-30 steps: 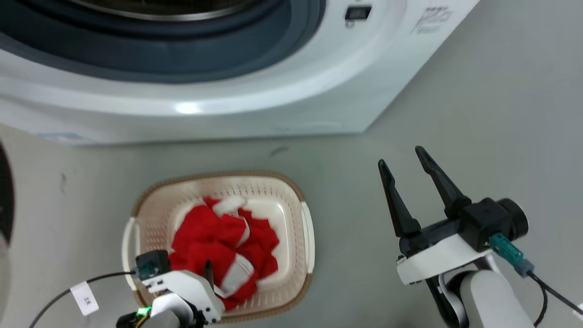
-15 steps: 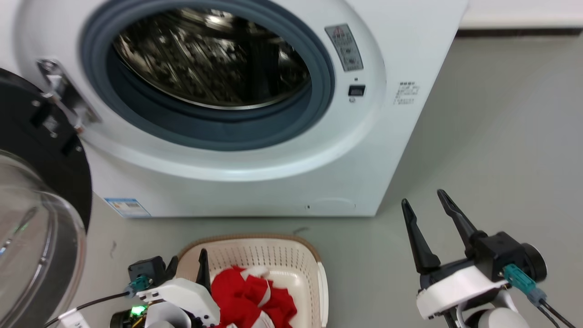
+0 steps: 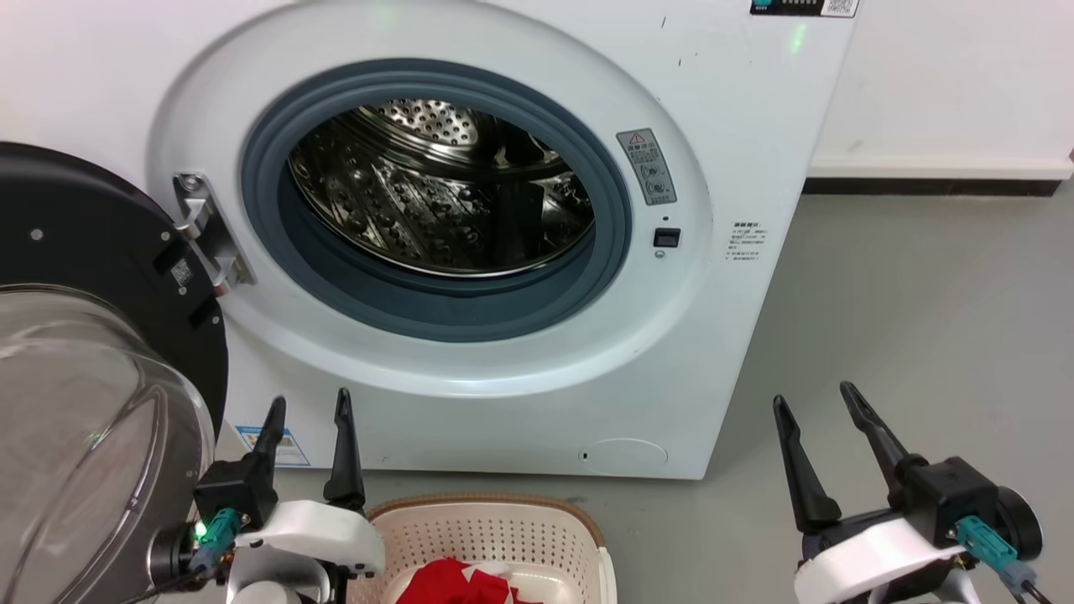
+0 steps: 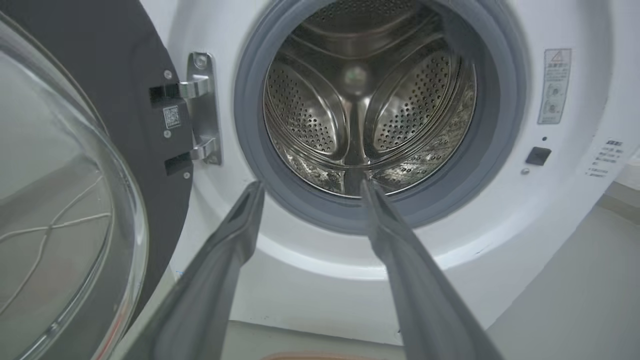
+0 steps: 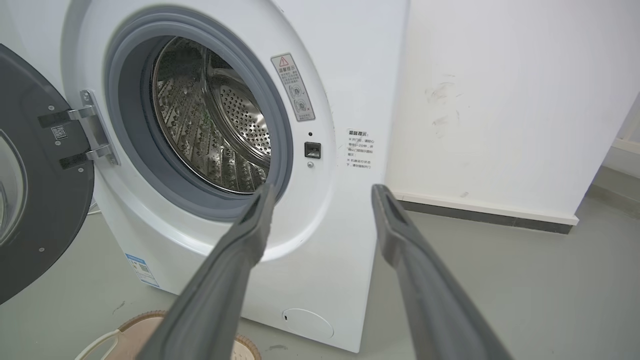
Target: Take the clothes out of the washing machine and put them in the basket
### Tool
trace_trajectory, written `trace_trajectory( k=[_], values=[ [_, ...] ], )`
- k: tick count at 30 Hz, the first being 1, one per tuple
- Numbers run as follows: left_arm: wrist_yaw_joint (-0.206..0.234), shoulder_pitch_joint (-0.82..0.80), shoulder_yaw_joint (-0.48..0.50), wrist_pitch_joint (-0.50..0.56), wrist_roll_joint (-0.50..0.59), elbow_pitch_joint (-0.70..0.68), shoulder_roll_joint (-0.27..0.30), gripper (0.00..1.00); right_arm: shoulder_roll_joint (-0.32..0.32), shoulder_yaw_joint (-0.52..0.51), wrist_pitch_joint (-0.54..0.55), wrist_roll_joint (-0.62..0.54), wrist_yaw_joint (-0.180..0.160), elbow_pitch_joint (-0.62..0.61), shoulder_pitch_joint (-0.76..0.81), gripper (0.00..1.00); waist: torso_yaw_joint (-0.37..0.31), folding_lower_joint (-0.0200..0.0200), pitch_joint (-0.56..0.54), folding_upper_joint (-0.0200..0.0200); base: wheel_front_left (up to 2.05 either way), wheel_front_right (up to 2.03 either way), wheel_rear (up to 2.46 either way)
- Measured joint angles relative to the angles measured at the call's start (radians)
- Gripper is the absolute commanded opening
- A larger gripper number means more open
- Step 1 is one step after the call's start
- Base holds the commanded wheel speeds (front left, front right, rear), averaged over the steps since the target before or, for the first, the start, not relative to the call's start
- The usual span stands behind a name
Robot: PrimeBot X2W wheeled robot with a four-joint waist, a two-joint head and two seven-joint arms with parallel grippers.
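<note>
The white washing machine [image 3: 738, 101] faces me with its door swung open to the left. Its steel drum [image 3: 436, 184] looks bare of fabric, as it does in the left wrist view [image 4: 365, 100] and the right wrist view [image 5: 210, 125]. On the floor in front stands the cream basket [image 3: 487, 528] with the red clothes [image 3: 457, 580] lying in it. My left gripper [image 3: 309, 407] is open, just left of the basket and below the porthole. Off to the machine's right, my right gripper [image 3: 815, 394] is open above the floor. Both grippers hold nothing.
The open glass door [image 3: 84, 394] with its black rim hangs at the far left, close to my left arm. Grey floor [image 3: 923, 319] stretches to the right of the machine, up to a white wall with a dark skirting [image 3: 940, 186].
The head camera has tilted up from the basket to the washer's porthole. My left gripper has risen out of the basket, leaving the red clothes there, and now points at the machine.
</note>
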Motion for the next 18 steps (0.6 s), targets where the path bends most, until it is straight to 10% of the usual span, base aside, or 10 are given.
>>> trace_trajectory(
  k=[18],
  values=[
    [-0.026,0.108,-0.026,0.022,0.100,-0.156,0.033,1.00,0.000,-0.034,0.005,0.005,0.000,0.001,0.052,1.00,0.004,0.0002,-0.052,0.0000,0.00,0.00,0.00]
  ],
)
